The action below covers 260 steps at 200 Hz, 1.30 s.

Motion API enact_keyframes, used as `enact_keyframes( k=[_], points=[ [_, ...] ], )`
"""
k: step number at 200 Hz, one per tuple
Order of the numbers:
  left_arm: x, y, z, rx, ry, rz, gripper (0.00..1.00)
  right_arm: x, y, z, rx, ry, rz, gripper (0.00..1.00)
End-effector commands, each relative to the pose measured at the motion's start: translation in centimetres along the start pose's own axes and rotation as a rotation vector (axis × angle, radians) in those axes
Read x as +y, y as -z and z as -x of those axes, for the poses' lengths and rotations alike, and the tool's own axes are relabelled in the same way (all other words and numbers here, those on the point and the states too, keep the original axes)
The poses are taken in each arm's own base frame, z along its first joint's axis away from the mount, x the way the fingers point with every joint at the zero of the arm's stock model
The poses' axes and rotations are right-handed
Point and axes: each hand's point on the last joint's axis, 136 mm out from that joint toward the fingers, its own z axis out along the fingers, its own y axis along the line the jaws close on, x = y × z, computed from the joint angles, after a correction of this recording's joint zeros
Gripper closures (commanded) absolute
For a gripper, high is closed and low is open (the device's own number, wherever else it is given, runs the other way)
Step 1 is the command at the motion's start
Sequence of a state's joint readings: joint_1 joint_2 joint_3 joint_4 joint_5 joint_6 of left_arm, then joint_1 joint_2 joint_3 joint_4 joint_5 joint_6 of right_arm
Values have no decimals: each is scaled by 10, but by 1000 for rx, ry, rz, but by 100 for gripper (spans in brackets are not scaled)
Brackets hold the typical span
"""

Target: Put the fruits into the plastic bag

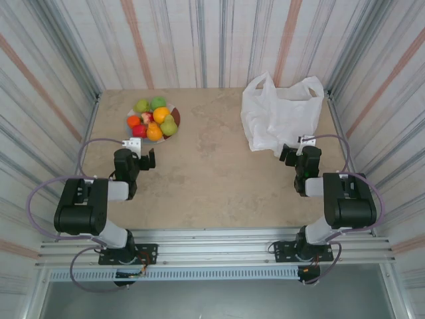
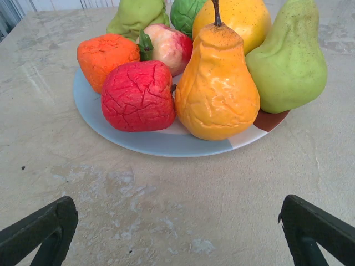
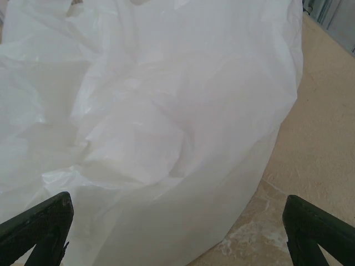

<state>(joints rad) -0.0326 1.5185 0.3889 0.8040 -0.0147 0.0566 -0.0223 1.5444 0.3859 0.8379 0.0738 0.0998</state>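
The fruits (image 1: pixel 154 117) sit heaped on a round plate (image 2: pixel 138 145) toward 11 o'clock on the desk (image 1: pixel 212 179). A red one (image 2: pixel 137 95) and an orange pear (image 2: pixel 216 88) lie nearest the left pincer (image 1: pixel 141 160), which is spread wide and empty, just short of the plate at its 6 o'clock. The plastic bag (image 1: pixel 280 114) lies crumpled toward 1 o'clock. The right pincer (image 1: pixel 293 154), also spread wide and holding nothing, sits at the bag's 6 o'clock edge, facing its white folds.
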Motion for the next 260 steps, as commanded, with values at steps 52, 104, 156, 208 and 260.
enact_keyframes(
  k=[52,104,156,208,260],
  points=[
    [-1,-1,10,-18,-10,-11,1,0,-1,3,-7,-1,5,1],
    [-1,-1,10,-18,-11,-11,1,0,-1,4,-9,-2,5,1],
    [-1,-2,10,-16,-10,-11,1,0,-1,3,-7,-3,6,1],
    [12,5,20,-26,20,57,1,-7,4,12,-25,-10,-50,1],
    [60,65,68,-93,245,316,1,-59,61,73,-126,-256,-250,1]
  ],
)
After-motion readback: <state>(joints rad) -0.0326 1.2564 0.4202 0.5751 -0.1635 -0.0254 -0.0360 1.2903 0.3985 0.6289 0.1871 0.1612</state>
